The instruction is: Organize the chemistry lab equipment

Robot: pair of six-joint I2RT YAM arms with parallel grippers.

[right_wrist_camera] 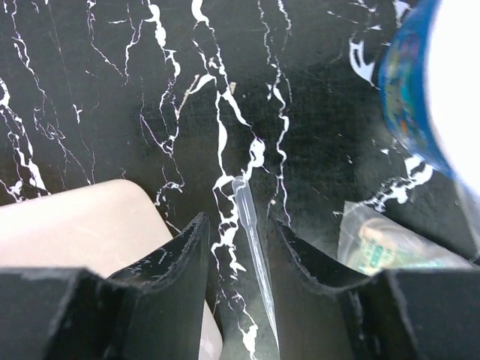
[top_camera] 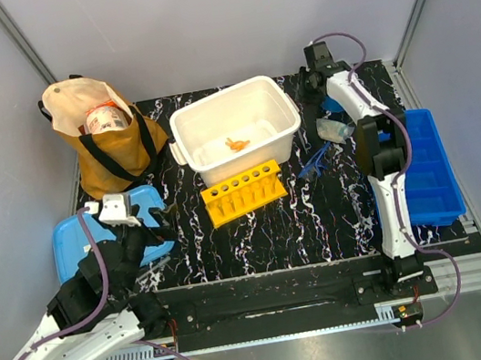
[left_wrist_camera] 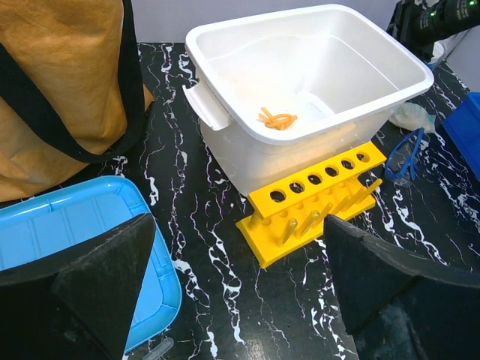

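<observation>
Black marbled table (right_wrist_camera: 112, 75) carried a thin clear tube (right_wrist_camera: 251, 247), which lay loose on it below the right gripper (right_wrist_camera: 238, 221); its jaws stood apart and pinched nothing. If the step was to lift the tube, it probably called for squaring the jaws across it, going low, and closing gently so it could not roll. Crowding the spot, the white tub (right_wrist_camera: 75, 225) sat just beside one finger and a small clear packet (right_wrist_camera: 382, 244) near the other. The orange knotted piece (left_wrist_camera: 277, 118) lay inside the tub, and the safety glasses (left_wrist_camera: 405, 154) lay near the yellow rack (left_wrist_camera: 315, 195). The left gripper (left_wrist_camera: 238, 225) hung spread wide, empty.
</observation>
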